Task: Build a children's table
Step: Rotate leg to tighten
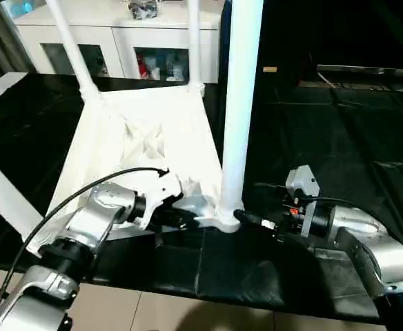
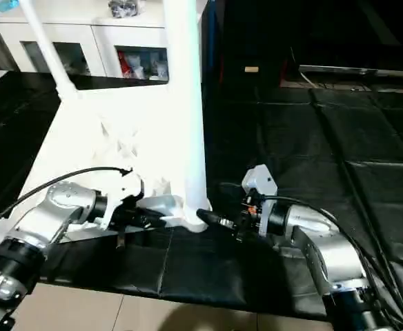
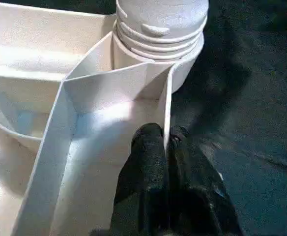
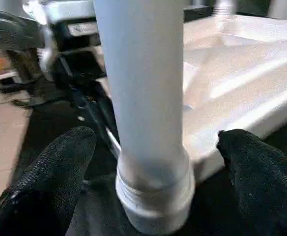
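My left gripper [image 3: 165,147] was clamped on a rib of the top [image 1: 146,138], which lay upside down at centre left. My right gripper [image 4: 156,147] stood open around the near leg [image 1: 239,103], not touching. Two far legs [image 1: 70,41] stood in their sockets. I judged three fitted, one left.

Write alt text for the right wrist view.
A white leg stands upright in a corner socket of the upturned tabletop, between the right hand's two open black fingers, which do not touch it. The left hand is behind.
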Available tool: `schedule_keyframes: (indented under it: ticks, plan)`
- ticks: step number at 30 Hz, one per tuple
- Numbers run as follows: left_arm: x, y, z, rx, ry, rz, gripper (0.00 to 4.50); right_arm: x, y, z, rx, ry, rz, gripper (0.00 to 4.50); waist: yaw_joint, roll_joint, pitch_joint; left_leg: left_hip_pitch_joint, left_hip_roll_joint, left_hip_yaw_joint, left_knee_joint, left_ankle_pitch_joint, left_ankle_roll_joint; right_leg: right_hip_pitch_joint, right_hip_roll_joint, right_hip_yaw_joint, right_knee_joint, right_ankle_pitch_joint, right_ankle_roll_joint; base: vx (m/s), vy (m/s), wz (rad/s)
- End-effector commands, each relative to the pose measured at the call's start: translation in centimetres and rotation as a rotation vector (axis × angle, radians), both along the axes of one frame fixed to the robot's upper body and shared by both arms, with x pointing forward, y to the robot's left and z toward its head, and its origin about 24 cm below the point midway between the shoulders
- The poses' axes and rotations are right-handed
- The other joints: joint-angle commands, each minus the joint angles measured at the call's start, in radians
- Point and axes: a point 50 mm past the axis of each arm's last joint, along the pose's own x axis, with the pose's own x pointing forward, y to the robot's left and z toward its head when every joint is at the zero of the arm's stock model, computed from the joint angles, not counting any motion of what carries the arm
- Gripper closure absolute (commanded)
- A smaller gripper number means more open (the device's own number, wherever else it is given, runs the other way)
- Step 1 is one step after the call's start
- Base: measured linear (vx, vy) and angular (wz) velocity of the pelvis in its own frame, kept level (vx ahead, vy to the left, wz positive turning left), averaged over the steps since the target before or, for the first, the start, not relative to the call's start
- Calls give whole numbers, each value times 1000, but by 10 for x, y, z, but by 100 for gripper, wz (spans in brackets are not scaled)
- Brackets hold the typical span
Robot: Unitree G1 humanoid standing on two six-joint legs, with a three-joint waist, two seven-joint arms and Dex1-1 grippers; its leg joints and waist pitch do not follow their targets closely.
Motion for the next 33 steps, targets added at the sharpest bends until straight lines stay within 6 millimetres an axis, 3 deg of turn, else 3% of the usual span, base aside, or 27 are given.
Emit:
schedule_keyframes:
  ticks: [1,6,7,8,9,10,12,23,27,28,33]
  plan:
    - [-8,-9,0,-10,15,-111,446,2,2,2,9,8,56,0,7,-17,-69,-21,-8,18,-59,-65,81,71,-65,50,-77,-207,-142,0,0,0]
    - [-12,-7,-1,51,6,-202,449,2,5,0,10,45,171,18,16,-28,-71,-20,-6,21,-59,-55,87,70,-65,52,-73,-175,-158,0,0,0]
    - [-12,-6,-1,76,5,-233,449,2,7,-1,3,59,226,18,21,-23,-71,-20,-4,20,-59,-58,88,69,-66,51,-72,-179,-159,0,0,0]
    - [-12,-5,-1,78,5,-237,450,3,8,-1,2,61,232,52,22,-23,-71,-20,-4,21,-59,-57,88,69,-66,51,-73,-178,-158,0,0,0]
    - [-12,-5,-1,85,5,-246,450,3,8,-1,-3,64,244,56,24,-23,-71,-19,-2,20,-59,-60,85,68,-67,51,-71,-174,-162,0,0,0]
    - [-12,-4,-1,94,3,-262,450,4,9,-2,-12,72,265,56,25,-33,-71,-19,-2,22,-59,-59,84,69,-67,52,-72,-172,-159,0,0,0]
    - [-10,-5,1,110,-4,-291,450,6,10,-2,-29,81,310,77,29,-26,-72,-18,-2,21,-59,-60,81,67,-68,52,-70,-173,-166,0,0,0]
    - [-9,-8,2,142,-13,-369,450,11,13,-5,-38,115,401,155,51,-30,-78,-15,1,23,-57,-59,69,66,-69,53,-62,-124,-186,0,0,0]
    - [-8,-8,1,147,-14,-368,450,10,14,-7,-37,123,410,189,51,-32,-76,-19,0,22,-58,-57,65,69,-69,52,-63,-133,-178,0,0,0]
    - [-8,-8,1,150,-15,-362,450,9,15,-8,-33,128,414,212,51,-29,-77,-18,0,21,-58,-59,63,69,-69,52,-64,-138,-174,0,0,0]
    - [-3,-9,0,153,-18,-316,450,8,17,-10,-15,138,417,239,53,-25,-75,-16,0,21,-59,-77,55,67,-69,52,-69,-172,-167,0,0,0]
